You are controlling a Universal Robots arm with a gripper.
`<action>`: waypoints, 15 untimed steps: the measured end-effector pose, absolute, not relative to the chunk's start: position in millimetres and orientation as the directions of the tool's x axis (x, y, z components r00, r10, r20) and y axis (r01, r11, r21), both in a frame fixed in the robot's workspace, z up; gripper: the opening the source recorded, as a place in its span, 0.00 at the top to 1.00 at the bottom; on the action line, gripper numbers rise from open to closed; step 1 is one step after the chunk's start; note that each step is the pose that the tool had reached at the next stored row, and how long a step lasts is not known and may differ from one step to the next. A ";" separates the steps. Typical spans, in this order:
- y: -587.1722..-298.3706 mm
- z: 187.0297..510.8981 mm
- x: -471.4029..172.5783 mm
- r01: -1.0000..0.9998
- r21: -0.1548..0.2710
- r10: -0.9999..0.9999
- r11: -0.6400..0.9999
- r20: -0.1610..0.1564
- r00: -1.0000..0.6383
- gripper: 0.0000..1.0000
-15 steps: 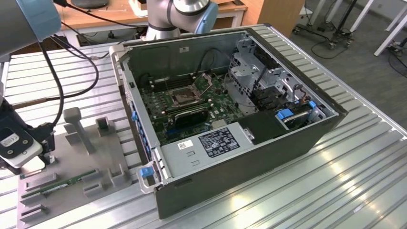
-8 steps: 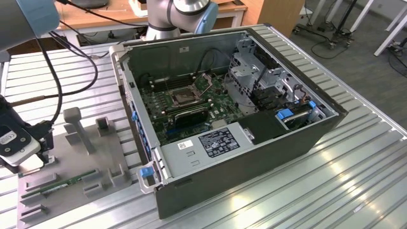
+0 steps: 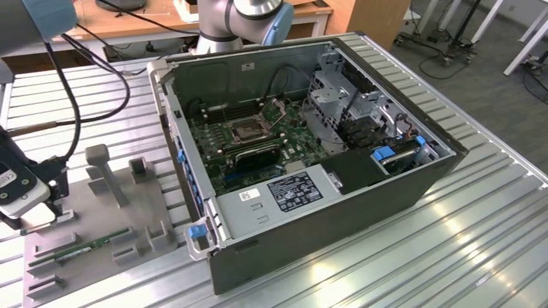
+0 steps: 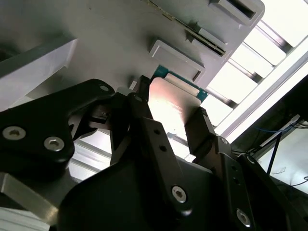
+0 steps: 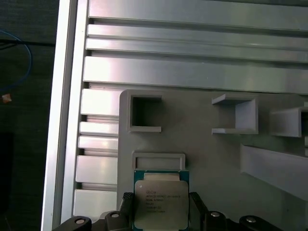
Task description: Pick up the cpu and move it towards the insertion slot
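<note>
Pinching the cpu (image 5: pixel 161 199) by two opposite edges, the hand (image 5: pixel 161 214) has a black finger pressed to each side in both wrist views. Silver top up, the cpu sits over the grey holder plate (image 5: pixel 192 139), just beside a low rectangular ridge (image 5: pixel 159 154). In the exterior view the plate lies on the slatted counter (image 3: pixel 445 256), well apart from the insertion slot (image 3: pixel 248 129) inside the open computer case (image 3: pixel 342 212).
</note>
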State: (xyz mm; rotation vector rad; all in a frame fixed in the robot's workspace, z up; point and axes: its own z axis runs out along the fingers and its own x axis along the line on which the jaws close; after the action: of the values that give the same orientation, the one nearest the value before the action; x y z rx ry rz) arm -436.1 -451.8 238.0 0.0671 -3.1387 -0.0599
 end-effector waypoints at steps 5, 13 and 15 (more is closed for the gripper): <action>-451.8 246.0 -436.1 -0.043 0.038 -0.043 0.998 0.001 -0.999 0.45; -451.8 258.5 -436.1 -0.043 0.038 -0.043 0.998 0.001 -0.999 0.45; -451.8 261.2 -436.1 -0.043 0.038 -0.043 0.998 0.001 -0.999 0.45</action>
State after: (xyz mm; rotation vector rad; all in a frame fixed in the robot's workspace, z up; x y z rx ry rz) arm -436.1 -451.8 261.2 0.0671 -3.1387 -0.0599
